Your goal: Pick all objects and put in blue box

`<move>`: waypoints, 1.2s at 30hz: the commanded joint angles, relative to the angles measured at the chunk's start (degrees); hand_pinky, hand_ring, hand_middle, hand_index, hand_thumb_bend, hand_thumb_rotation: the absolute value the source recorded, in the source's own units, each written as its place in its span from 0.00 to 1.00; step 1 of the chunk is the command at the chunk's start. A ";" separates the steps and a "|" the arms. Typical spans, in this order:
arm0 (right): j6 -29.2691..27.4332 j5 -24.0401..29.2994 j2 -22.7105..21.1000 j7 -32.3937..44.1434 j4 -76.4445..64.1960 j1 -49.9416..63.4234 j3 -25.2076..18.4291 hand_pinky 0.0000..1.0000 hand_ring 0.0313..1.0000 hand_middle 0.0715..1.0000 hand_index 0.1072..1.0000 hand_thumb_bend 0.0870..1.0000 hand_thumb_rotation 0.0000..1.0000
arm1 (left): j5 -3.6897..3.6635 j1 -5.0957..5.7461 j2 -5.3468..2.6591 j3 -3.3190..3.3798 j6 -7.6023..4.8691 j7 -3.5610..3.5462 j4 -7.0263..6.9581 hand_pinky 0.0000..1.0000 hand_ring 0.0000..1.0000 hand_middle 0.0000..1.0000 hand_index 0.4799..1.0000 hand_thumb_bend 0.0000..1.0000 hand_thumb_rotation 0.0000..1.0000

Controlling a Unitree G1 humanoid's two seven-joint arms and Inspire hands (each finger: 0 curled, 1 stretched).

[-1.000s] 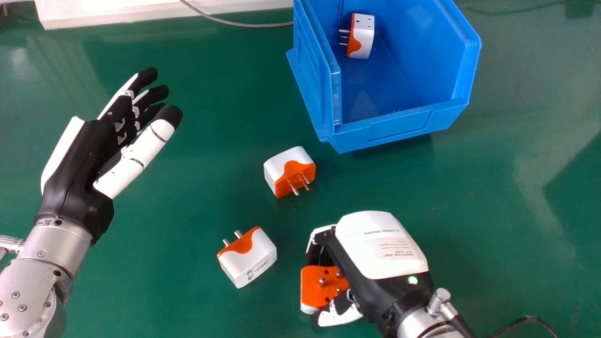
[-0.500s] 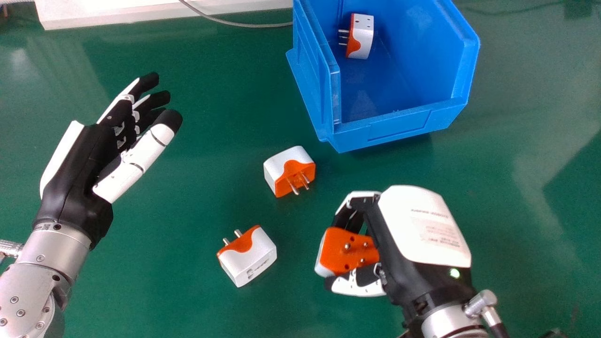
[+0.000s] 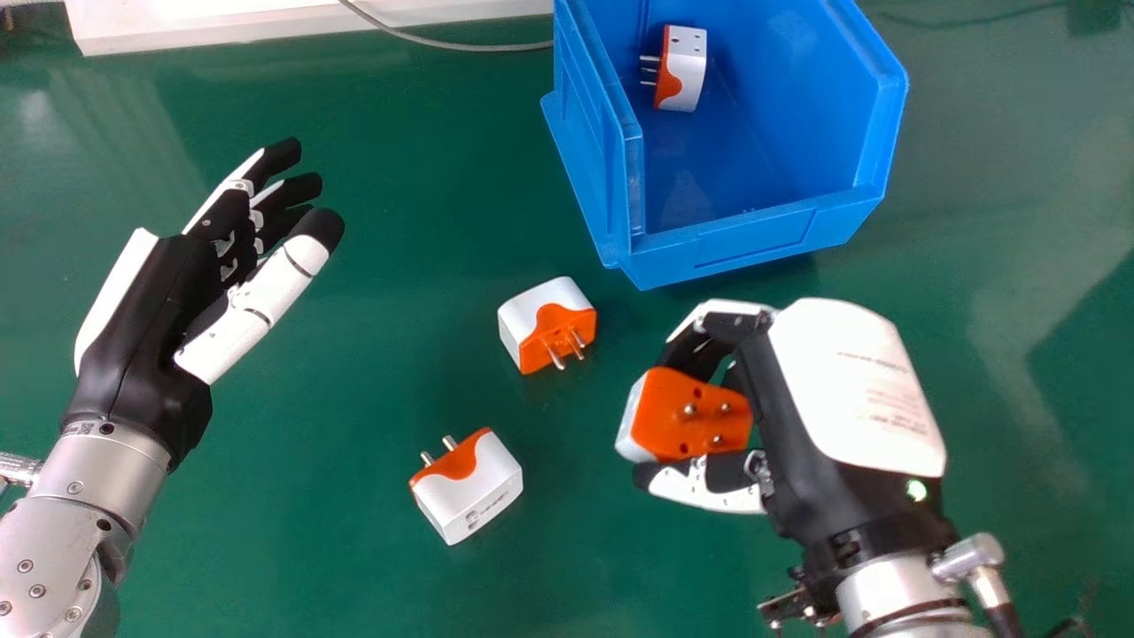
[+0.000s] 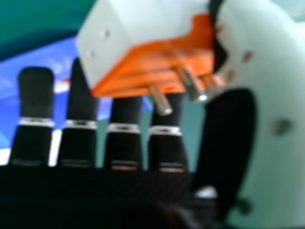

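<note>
Head cam fwd/down; R cam close.

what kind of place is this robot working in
Probably a robotics lab or test bench: a green tabletop with a blue bin, loose plug adapters, and a robot's right hand holding another adapter.

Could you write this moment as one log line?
right hand: holding plug adapter | left hand: open, empty | blue box: one adapter inside | table: two more adapters
</note>
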 commanded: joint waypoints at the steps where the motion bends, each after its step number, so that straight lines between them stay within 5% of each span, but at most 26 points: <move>1: -0.86 -0.40 0.34 -0.41 -2.19 -1.39 -1.29 0.34 0.42 0.49 0.43 0.45 0.00 | -0.36 -0.16 0.79 0.58 -0.64 -0.28 -1.33 0.83 0.90 0.90 0.86 0.59 0.63; 24: -0.92 -2.00 -0.82 1.99 -2.59 -14.28 -12.40 0.34 0.42 0.49 0.46 0.44 0.00 | -0.39 -0.71 0.39 0.38 -1.17 -0.10 -0.31 0.83 0.90 0.90 0.86 0.59 0.62; 36: -2.54 2.39 -3.63 -1.16 7.72 -27.28 -17.13 0.34 0.42 0.48 0.44 0.45 0.00 | -0.28 -0.84 0.10 0.14 -1.67 0.07 0.04 0.83 0.90 0.90 0.86 0.58 0.61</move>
